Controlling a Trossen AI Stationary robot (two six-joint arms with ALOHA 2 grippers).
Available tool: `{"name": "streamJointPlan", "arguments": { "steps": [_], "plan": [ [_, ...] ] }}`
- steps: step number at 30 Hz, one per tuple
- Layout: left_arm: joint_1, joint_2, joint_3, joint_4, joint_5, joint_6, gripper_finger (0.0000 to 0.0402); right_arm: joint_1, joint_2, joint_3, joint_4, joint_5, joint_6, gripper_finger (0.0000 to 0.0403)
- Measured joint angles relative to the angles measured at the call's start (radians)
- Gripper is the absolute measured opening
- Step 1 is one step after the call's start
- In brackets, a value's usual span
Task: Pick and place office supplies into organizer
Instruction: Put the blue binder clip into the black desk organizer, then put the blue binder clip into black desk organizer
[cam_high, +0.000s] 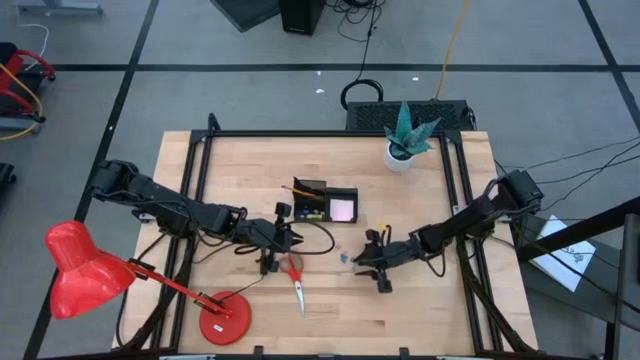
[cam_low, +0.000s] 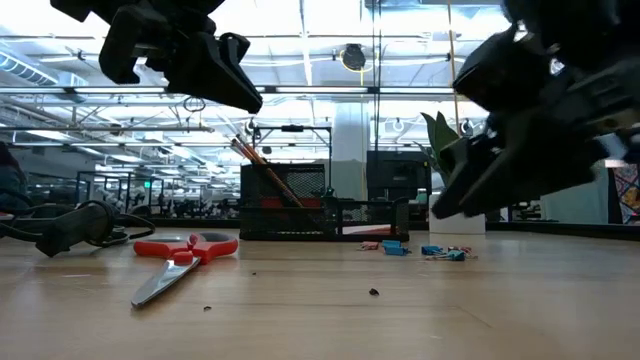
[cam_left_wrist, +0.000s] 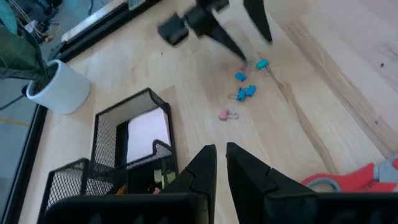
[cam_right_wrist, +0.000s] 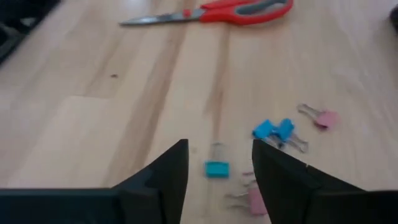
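Right now your right pincer hangs with its jaws parted, empty, over the blue clips on the tabletop. Your left pincer, nearly closed and empty, hovers between the scissors and the organizer.

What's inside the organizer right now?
The organizer holds orange pencils in its taller compartment and a pink sticky-note pad in the lower one. The mesh walls hide the bottom of the taller compartment.

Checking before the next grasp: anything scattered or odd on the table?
Small binder clips lie scattered loose on the table near the open right hand, outside the organizer. Scissors lie flat, also unsorted. Nothing looks damaged.
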Motion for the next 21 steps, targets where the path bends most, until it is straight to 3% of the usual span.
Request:
{"name": "streamJointPlan", "arguments": {
  "steps": [7,21],
  "plan": [
    [0.0,0.0,0.0,-0.005,0.003,-0.008,0.0047,-0.003,0.12,0.096,-0.067,-0.048,0.017,0.0149],
    [0.0,0.0,0.0,-0.025,0.008,-0.015,0.0047,-0.005,0.07,0.101,-0.12,-0.022,0.002,0.0157]
  ]
}}
